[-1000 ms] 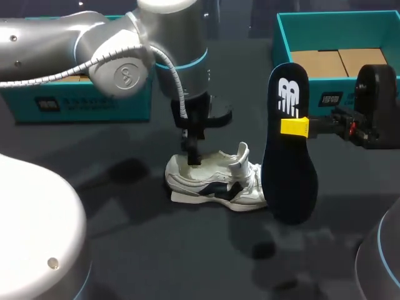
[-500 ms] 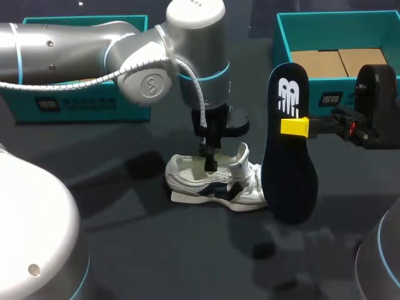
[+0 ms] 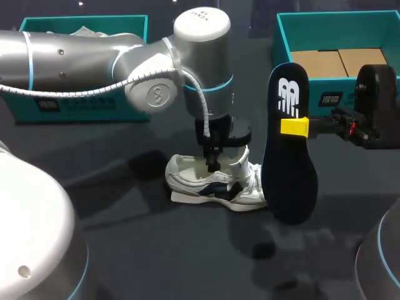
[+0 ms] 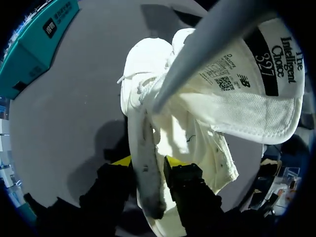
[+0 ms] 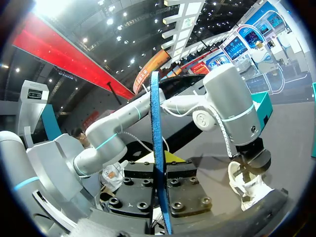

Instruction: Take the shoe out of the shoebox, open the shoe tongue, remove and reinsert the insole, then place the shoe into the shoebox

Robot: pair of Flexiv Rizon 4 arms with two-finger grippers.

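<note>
Left jaws are pinching the collar edge of the white sneaker (image 3: 212, 181), nearly closed on that thin wall; the sneaker is sitting upright on the dark counter (image 3: 125, 250), out of the teal shoebox (image 3: 284, 44); right jaws are clamping the dark insole (image 3: 289, 150) flat-on, holding it on end just beside the sneaker. I'm guessing the insole's light and floppy, so gripping nearer the middle is helping; the upper looks soft and squashy, so the heel seems the firmer hold.
</note>
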